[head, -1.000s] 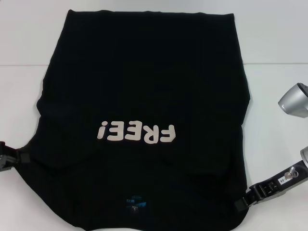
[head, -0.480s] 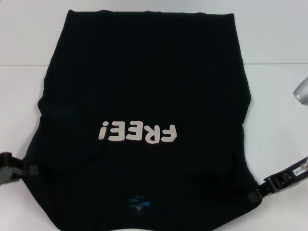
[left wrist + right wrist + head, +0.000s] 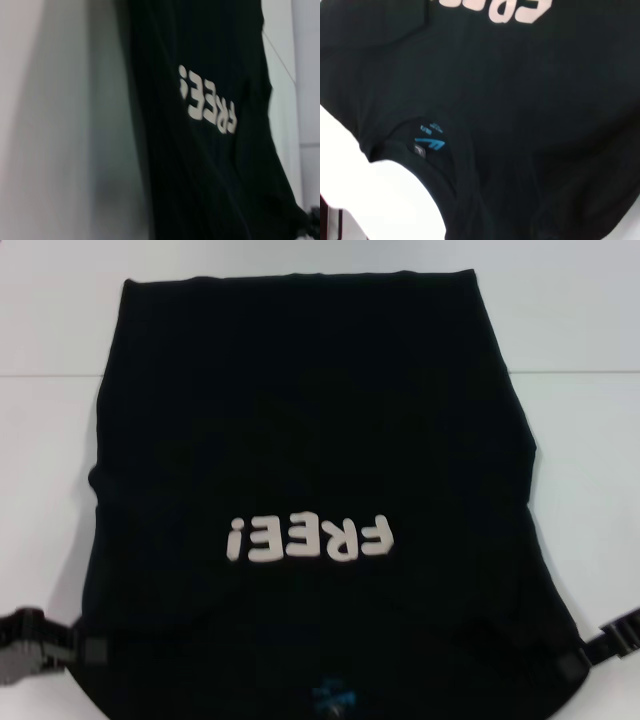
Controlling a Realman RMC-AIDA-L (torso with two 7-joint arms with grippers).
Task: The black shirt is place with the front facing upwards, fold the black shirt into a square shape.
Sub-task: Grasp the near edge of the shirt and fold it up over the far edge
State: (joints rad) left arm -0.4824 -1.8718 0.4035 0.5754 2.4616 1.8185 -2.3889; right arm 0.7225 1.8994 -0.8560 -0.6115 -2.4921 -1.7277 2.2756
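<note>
Since the earlier frames both arms have drawn toward the near edge and to the right, and the black shirt (image 3: 310, 470) has come with them, so its lettering now sits lower and more to the right in the head view. Nearest, at about 8 o'clock of that view, the left end effector (image 3: 78, 648) is clamped on the left shoulder corner of the shirt; at about 4 o'clock the right end effector (image 3: 575, 658) is clamped on the right shoulder corner. Between the two, at 6 o'clock, the blue neck label (image 3: 333, 698) marks the collar at the near edge. The cloth from one grip to the other looks pulled fairly straight. Farther in, the letters "FREE!" (image 3: 308, 538) read upside down from the head camera, so the front faces up. The long axis of the shirt runs from 6 o'clock to 12 o'clock, from the collar away to the hem, and both arms are equally near, one on each side of the collar. In my judgement the coming move turns on this: the rest of the shirt lies straight ahead of both grips, toward 12 o'clock. The white desk (image 3: 580, 390) carries the shirt; a thin seam line crosses the desk far out.
</note>
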